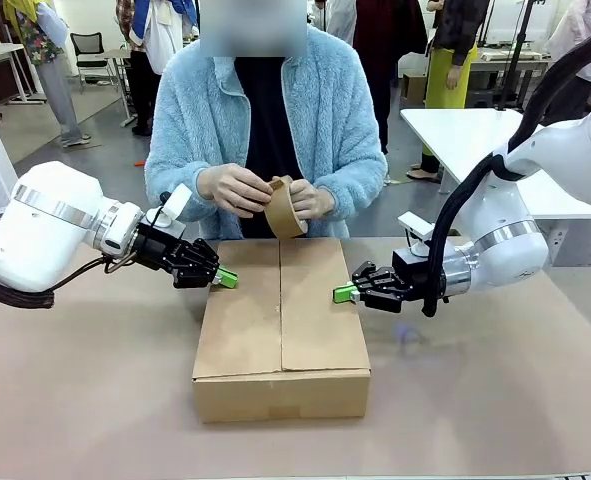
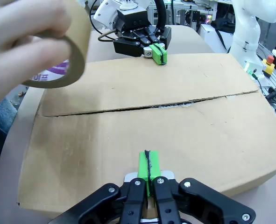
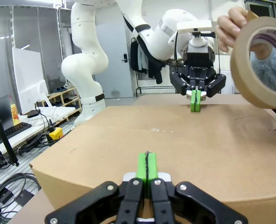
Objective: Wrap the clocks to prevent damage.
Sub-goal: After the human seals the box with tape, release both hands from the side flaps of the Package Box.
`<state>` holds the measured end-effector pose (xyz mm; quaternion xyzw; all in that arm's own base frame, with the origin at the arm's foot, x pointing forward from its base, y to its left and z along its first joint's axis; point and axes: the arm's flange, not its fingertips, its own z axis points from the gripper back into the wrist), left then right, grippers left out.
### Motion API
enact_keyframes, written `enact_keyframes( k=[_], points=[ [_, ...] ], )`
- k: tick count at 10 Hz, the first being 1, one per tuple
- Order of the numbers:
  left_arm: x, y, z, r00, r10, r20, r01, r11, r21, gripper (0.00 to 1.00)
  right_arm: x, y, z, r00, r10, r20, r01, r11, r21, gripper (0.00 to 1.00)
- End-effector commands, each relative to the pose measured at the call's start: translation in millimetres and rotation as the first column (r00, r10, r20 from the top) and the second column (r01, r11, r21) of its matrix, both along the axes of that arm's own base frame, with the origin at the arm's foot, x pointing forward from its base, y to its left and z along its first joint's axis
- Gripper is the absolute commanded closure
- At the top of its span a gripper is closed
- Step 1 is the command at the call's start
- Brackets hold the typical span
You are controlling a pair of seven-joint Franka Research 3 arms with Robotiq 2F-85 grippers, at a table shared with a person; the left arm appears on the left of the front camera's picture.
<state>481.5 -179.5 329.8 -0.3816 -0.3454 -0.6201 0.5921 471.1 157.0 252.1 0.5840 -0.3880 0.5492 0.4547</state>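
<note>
The cardboard box point(image 1: 281, 330) sits closest on the counter point(image 1: 85, 400), flaps folded down, its long axis running away toward the person, the seam between the flaps along that axis. At its left edge the left tool point(image 1: 225, 279) is clenched on nothing, green pads pressed together at the flap's rim. Above the far end, the person's hands point(image 1: 233, 189) hold a roll of brown tape point(image 1: 284, 207). At the right edge the right tool point(image 1: 345, 293) is likewise clenched and empty.
</note>
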Motion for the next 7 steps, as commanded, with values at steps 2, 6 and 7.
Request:
enact_keyframes(
  k=[2,6,7],
  points=[
    [-0.8,-0.6,-4.4,1.0,0.001,-0.003,-0.001,1.0,0.007,1.0,-0.7,0.9,-2.6,1.0,-0.012,-0.008,0.012,1.0,0.0,0.99],
    [-0.8,-0.6,-4.4,1.0,0.001,-0.003,-0.001,1.0,0.007,1.0,-0.7,0.9,-2.6,1.0,-0.012,-0.008,0.012,1.0,0.0,0.99],
    [-0.8,-0.6,-4.4,1.0,0.001,-0.003,-0.001,1.0,0.007,1.0,-0.7,0.9,-2.6,1.0,-0.012,-0.008,0.012,1.0,0.0,0.99]
  ],
)
